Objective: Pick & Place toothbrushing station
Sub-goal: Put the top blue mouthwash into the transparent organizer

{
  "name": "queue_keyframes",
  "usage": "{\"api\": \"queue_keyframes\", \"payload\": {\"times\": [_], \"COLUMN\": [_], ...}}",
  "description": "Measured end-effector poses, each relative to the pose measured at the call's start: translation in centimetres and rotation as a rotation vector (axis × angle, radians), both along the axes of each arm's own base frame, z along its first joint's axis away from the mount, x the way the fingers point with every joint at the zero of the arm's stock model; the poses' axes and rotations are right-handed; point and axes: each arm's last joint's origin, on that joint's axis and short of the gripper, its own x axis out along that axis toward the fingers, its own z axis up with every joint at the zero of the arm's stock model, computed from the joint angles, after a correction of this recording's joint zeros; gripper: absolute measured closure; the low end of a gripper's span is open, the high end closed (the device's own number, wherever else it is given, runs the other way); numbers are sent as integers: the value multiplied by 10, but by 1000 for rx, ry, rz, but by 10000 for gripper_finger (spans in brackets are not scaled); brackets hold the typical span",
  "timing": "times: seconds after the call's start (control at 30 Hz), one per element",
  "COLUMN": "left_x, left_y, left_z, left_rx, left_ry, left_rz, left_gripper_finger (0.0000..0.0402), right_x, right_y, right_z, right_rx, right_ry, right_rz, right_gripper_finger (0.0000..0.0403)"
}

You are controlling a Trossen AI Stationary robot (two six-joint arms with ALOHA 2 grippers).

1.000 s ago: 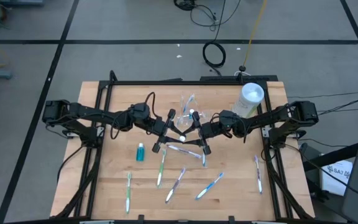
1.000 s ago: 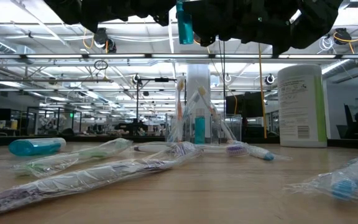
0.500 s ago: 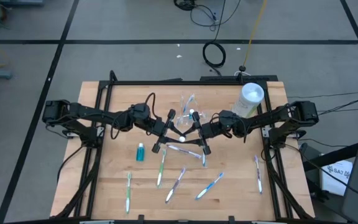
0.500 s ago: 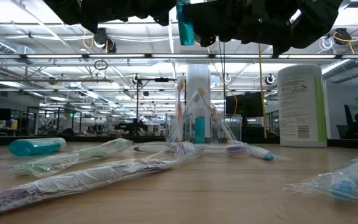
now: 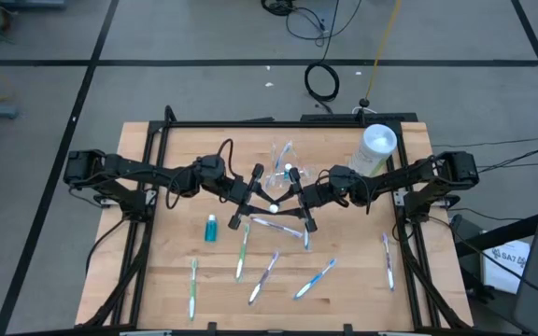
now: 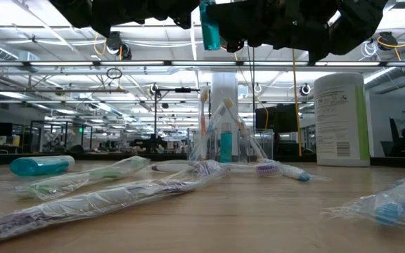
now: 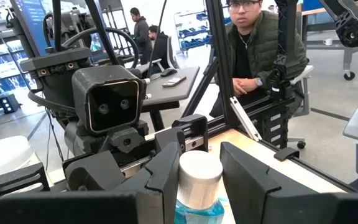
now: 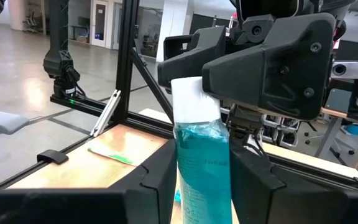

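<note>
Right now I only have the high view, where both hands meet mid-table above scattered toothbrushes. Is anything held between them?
Observer: Yes. The left wrist view shows the left hand shut on a teal tube, near its white cap.
Operator: And the right hand?
Observer: Its wrist view shows that tube's body directly in front of the right hand; whether it grips, I cannot tell.
Operator: Is the tube off the table?
Observer: Yes. In the low view it hangs high, clear of the wooden table.
</note>
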Motion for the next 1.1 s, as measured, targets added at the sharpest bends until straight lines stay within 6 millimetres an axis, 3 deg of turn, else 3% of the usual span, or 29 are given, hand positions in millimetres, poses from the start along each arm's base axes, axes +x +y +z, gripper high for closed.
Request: {"api": "queue_keyframes", "payload": {"times": [0.53, 0.93, 1.1], "left_x": [0, 1, 2], "left_y": [0, 2, 4], "left_z": [1, 4, 4], "left_rx": [2, 4, -4], "left_ry": [-9, -31, -32], "left_rz": [9, 104, 149], "left_gripper_finger": [289, 189, 177], "right_x": [0, 0, 1], "right_y": [0, -7, -14], "right_z": [0, -4, -11], "right_rx": [1, 20, 12], "right_ry": [-1, 42, 104], "right_rz": [-2, -25, -180], "right_gripper_finger": [295, 297, 296]}}
